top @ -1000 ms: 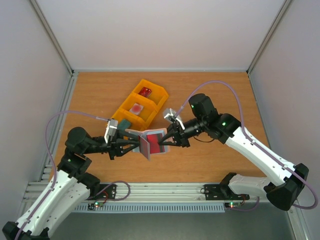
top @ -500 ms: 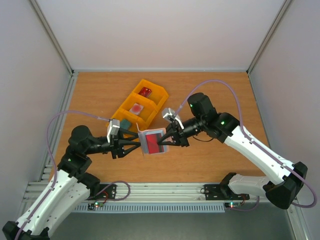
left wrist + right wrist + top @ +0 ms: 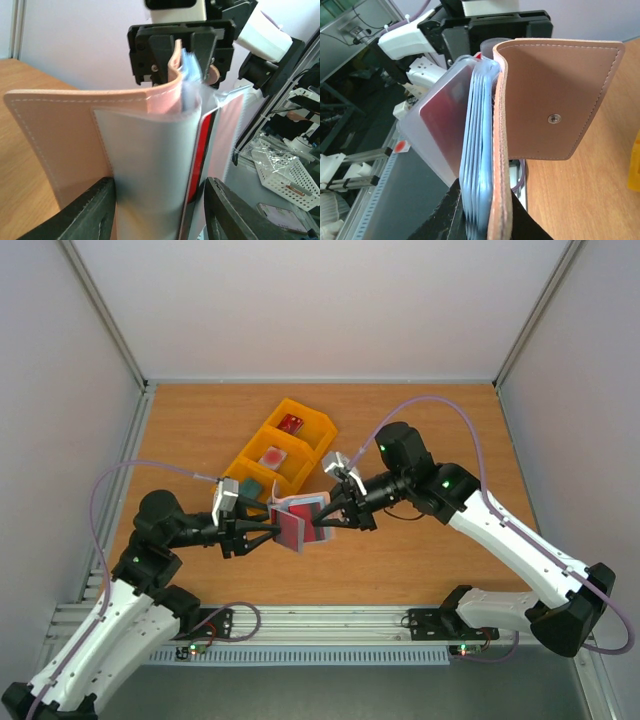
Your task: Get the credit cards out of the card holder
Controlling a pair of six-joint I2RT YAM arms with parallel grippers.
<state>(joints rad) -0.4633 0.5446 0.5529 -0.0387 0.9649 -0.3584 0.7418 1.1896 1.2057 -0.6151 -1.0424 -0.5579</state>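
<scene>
Holds the left claw [image 3: 159, 202] apart, one finger on each side of a pale blue-grey panel of the card holder [image 3: 65, 135], close to its edges with no clear pinch; shows a red card [image 3: 196, 150] edge-on in the pocket just inside the right-hand finger; clamps the right claw [image 3: 487, 217] together on the opposite end of the holder, across its stack of blue-grey sleeves and the taupe-brown leather cover; carries the holder in mid-air between the two claws, above the near middle of the wooden counter [image 3: 420, 420], spread open with its panels roughly upright; beyond it, on the counter, a yellow three-compartment tray [image 3: 312, 443]; in the far compartment a dark red card [image 3: 291, 423]; in the middle one a whitish-pink card [image 3: 271, 457] with a red blotch; at the near end a teal card [image 3: 248, 487], partly behind the left wrist.
</scene>
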